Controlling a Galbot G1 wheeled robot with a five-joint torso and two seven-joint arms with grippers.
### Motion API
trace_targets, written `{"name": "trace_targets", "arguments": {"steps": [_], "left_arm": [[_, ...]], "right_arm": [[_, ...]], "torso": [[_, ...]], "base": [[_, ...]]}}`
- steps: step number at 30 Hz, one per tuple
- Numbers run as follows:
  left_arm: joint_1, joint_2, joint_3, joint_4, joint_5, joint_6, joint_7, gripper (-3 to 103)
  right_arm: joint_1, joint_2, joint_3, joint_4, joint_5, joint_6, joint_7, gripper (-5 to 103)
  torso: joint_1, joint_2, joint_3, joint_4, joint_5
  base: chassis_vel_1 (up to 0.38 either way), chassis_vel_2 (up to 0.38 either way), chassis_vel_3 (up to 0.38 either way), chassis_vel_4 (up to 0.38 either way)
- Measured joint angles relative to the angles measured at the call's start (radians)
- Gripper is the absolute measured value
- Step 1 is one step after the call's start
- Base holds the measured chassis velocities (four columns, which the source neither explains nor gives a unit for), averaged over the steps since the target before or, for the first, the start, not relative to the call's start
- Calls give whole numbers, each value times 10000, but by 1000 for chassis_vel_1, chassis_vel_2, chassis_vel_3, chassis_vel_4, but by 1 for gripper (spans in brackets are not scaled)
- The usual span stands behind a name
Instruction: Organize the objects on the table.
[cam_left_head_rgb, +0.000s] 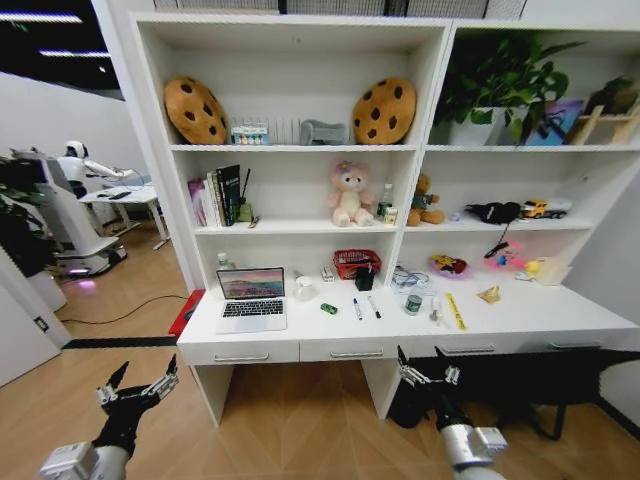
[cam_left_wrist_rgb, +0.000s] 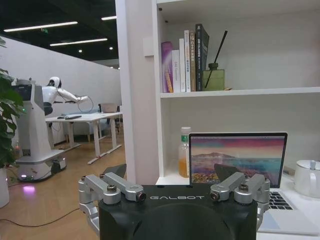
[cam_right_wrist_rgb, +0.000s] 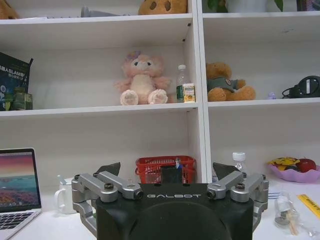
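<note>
The long white table (cam_left_head_rgb: 520, 318) carries an open silver laptop (cam_left_head_rgb: 251, 297), a tiny green piece (cam_left_head_rgb: 329, 309), two slim markers (cam_left_head_rgb: 357, 308) (cam_left_head_rgb: 374, 306) and a white-capped bottle (cam_left_head_rgb: 413, 303). My left gripper (cam_left_head_rgb: 148, 368) hangs open over the floor, below and left of the table's front corner. My right gripper (cam_left_head_rgb: 420, 358) is open in front of the middle drawers. In the left wrist view, the open left gripper (cam_left_wrist_rgb: 170, 172) faces the laptop (cam_left_wrist_rgb: 237, 157). Through the open right gripper (cam_right_wrist_rgb: 167, 170) I see a red basket (cam_right_wrist_rgb: 165, 167) and a black pen holder.
White shelving rises behind the table, holding a pink plush bear (cam_left_head_rgb: 349, 193), cookie cushions (cam_left_head_rgb: 195, 110), books and plants. A white mug (cam_left_head_rgb: 305, 288), the red basket (cam_left_head_rgb: 355, 263) and a yellow ruler (cam_left_head_rgb: 455, 311) sit on the table. Another robot (cam_left_head_rgb: 70, 215) stands by a small desk at left.
</note>
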Motion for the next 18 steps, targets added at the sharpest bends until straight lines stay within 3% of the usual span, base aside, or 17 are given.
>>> {"name": "trace_targets", "arguments": {"steps": [18], "left_arm": [[55,-9,80,-63,88,-4,5,99]], "right_arm": [[-70,45,-74,26,-492,298,-323,100]], "torso": [[-3,1,-3,1,3]], "base": [[-202,200,207,-199]]}}
